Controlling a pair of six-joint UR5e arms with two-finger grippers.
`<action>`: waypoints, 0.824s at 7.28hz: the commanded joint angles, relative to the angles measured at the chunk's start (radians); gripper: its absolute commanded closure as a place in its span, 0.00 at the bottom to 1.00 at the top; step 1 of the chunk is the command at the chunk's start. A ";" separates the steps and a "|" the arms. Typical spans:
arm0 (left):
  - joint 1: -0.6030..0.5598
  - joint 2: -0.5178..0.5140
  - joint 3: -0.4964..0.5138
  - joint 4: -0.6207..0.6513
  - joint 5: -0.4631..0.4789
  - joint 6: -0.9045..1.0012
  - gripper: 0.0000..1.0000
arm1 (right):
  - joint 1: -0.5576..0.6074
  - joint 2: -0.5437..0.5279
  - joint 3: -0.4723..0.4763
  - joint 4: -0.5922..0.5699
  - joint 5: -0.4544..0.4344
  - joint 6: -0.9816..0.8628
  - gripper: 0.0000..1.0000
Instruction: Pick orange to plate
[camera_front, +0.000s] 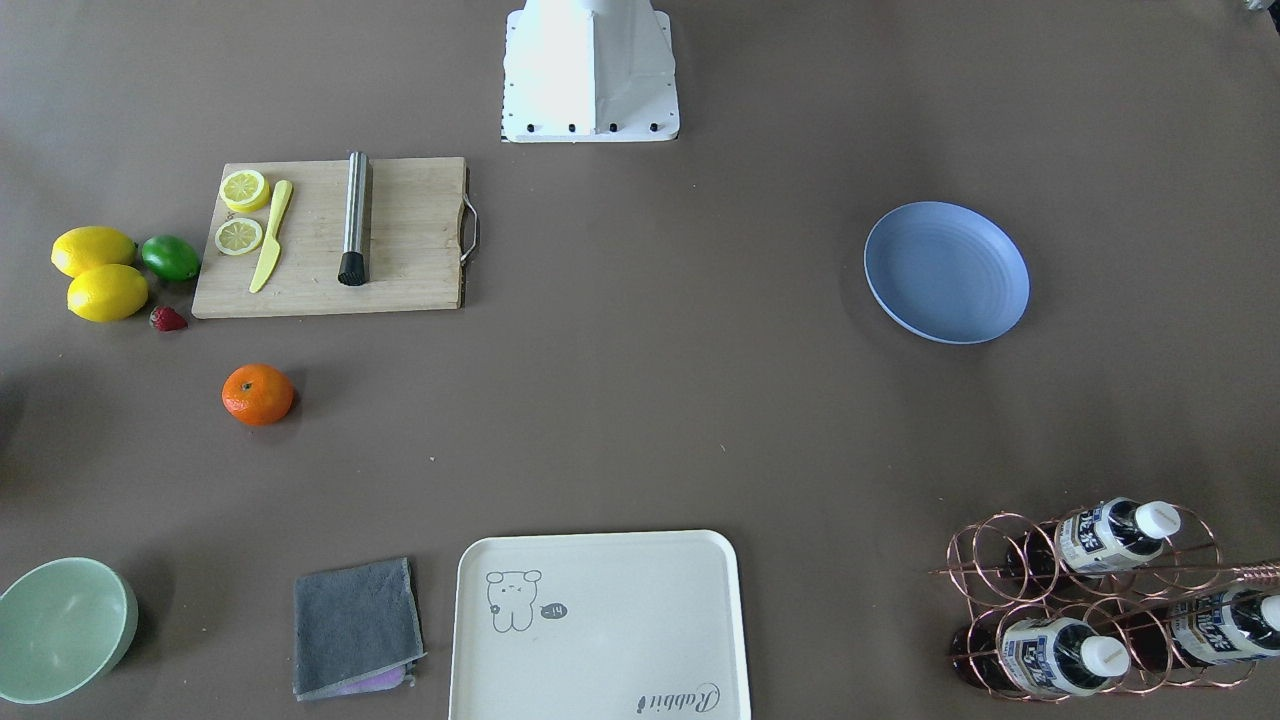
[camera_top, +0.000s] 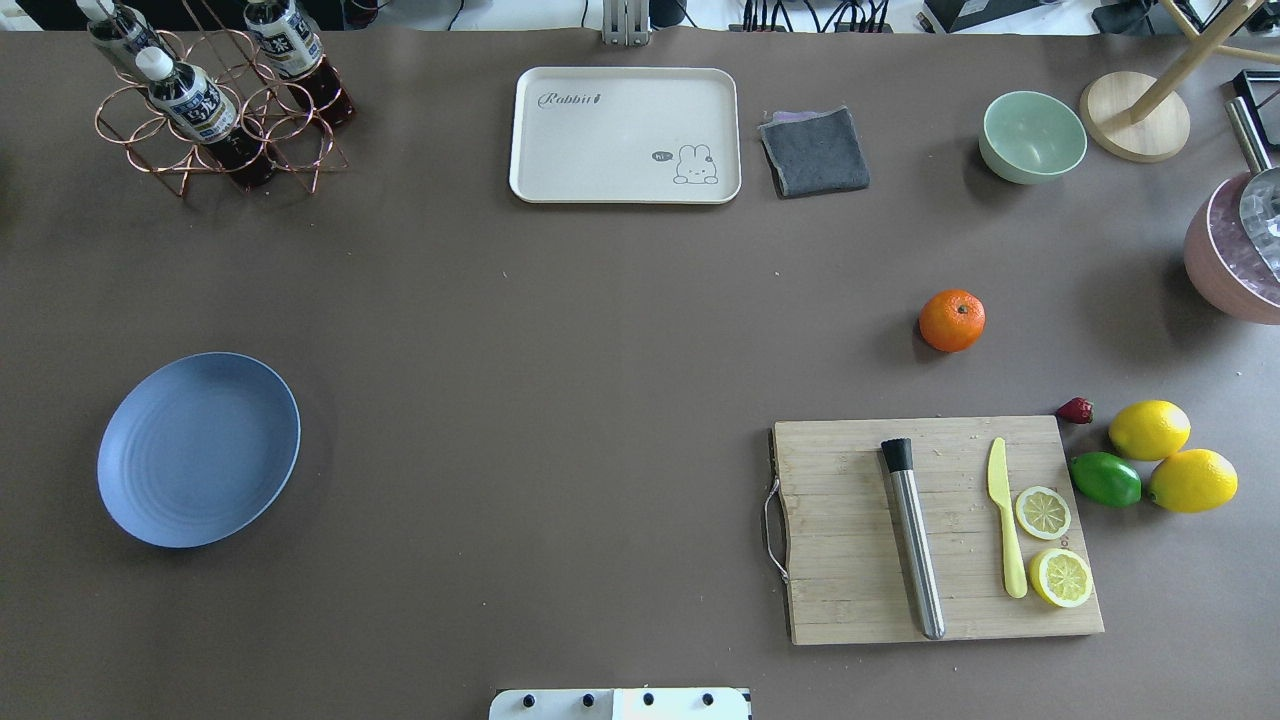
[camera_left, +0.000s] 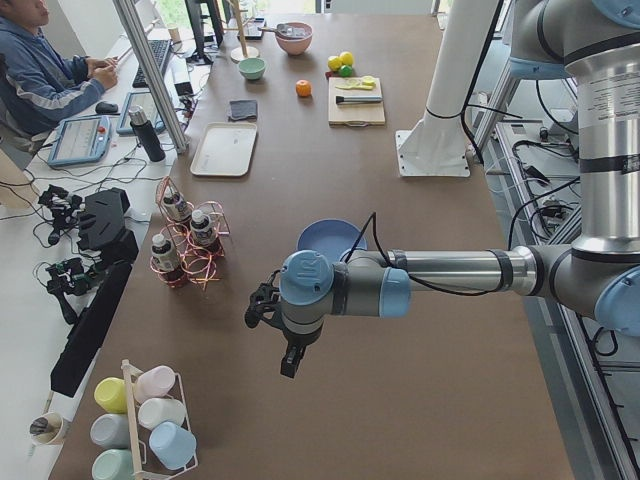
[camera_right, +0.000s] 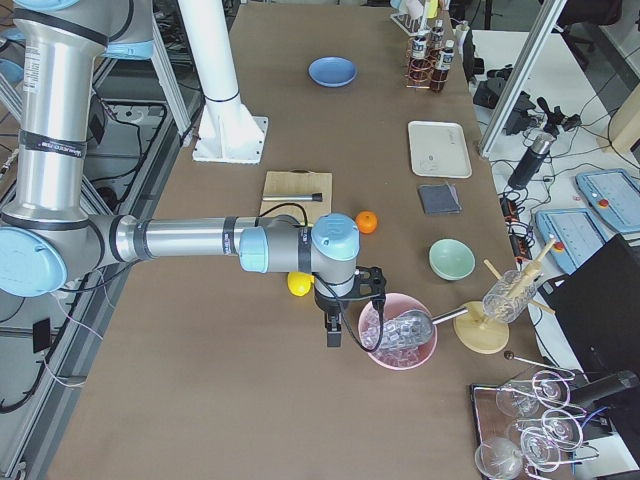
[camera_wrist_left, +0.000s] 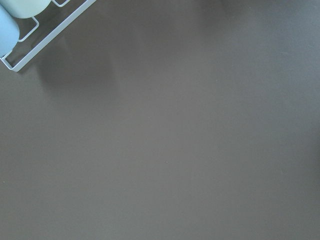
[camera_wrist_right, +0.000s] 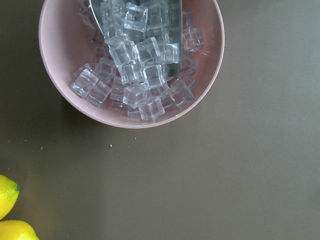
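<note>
The orange lies alone on the brown table, between the cutting board and the green bowl, also seen as the orange. The blue plate sits bare far across the table on my left side, with nothing on it. My left gripper hangs over bare table beyond the plate, far from the orange. My right gripper hovers beside the pink ice bowl, a short way from the orange. Neither gripper's fingers show in a wrist view, so I cannot tell whether either is open or shut.
A wooden cutting board carries lemon slices, a yellow knife and a steel muddler. Two lemons, a lime and a strawberry lie beside it. A cream tray, grey cloth, green bowl, bottle rack and pink ice bowl line the edges.
</note>
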 joint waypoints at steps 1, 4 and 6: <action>0.000 -0.036 -0.016 0.001 0.000 -0.001 0.02 | 0.000 0.000 0.000 0.000 0.001 0.000 0.00; -0.008 -0.112 -0.013 -0.022 0.007 -0.003 0.02 | 0.000 0.017 0.004 0.000 -0.002 0.005 0.00; -0.032 -0.110 0.001 -0.057 -0.002 0.010 0.02 | 0.000 0.034 0.004 0.050 -0.003 0.006 0.00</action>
